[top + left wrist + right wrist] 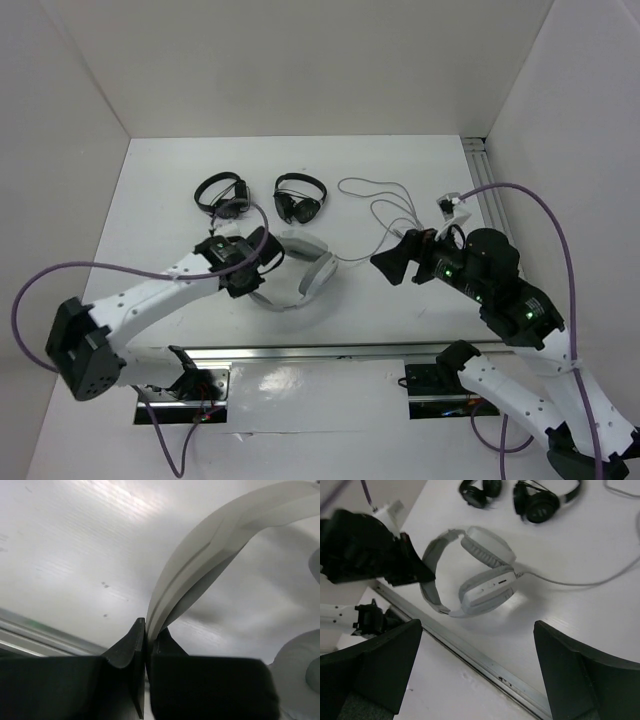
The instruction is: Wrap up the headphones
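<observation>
Large light grey-white over-ear headphones [303, 272] with a wide band and padded cups are held by the band above a white table [400, 160], near its front aluminium rail [330, 350] and between the two arms. The left gripper [262, 268] covers part of the band from above. In the left wrist view its black fingers [125, 647] are pressed together on the band's thin edge, and only the band [210, 545] and a slice of one cup show.

The right gripper [395, 262] hangs just right of the cups, its fingers [375, 665] spread wide with nothing between them. One cup carries small dark markings [496, 582], too small to read. A long thin grey cable [375, 215] leaves that cup and loops across the table; its far end cannot be made out. Two smaller black on-ear headphones [222, 195] [300, 198] sit behind, apart from the white pair.
</observation>
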Tool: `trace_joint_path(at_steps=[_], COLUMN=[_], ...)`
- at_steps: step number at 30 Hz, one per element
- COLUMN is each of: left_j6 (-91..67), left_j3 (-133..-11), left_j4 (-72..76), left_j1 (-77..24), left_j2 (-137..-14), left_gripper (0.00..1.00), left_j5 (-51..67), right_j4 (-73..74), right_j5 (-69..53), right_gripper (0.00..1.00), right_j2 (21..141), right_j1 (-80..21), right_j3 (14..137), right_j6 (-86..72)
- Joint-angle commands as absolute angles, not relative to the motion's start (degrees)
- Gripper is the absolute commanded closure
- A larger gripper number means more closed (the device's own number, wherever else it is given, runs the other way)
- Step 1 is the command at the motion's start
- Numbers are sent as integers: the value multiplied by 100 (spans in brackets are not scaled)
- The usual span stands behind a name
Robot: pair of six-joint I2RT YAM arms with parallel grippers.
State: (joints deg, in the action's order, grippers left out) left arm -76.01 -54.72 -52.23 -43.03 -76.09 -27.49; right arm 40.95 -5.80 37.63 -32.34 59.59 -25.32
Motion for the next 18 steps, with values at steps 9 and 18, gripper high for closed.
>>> trace_joint_path(at_steps=[9, 18], left_j6=[-3745, -3340], left_j3=[-9973, -11241], left_j4=[-7557, -7735], left_j1=[-3982, -3577], left_j2=[-7022, -7049], left_gripper=[100, 100], left_j5=[-3594, -3314], right_j4=[74, -1528], right_j5=[-1602, -2124], right_gripper=[0, 0], right_j2=[3647, 4463], right_j1=[-3208, -3261], right_j3=[4360, 3867], right_j6=[-2541, -1371])
